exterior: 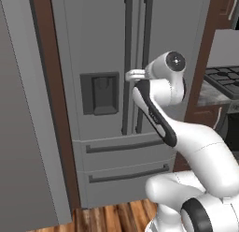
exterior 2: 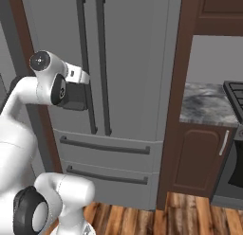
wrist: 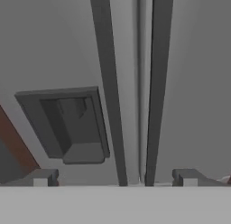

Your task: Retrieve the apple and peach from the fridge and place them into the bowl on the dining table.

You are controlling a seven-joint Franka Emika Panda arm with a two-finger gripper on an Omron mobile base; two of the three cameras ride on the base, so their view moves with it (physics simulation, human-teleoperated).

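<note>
The gripper (wrist: 115, 177) is seen spread wide apart, nothing between its fingertips (wrist: 43, 178). Just ahead, the closed fridge (wrist: 189, 83) is faced, both door handles (wrist: 108, 92) framed between the tips. A stone counter (exterior 2: 206, 103) is shown far right in the right base view.

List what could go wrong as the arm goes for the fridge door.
1. The pincer is open with both dark bar handles, left handle and right handle, ahead of its fingertips. Closing here would catch neither, leaving both doors shut.
2. The fridge doors are shut; a weak hold on a thin bar could slip during the pull.
3. The water dispenser recess lies just beside the left handle; drifting that way could bump it.
</note>
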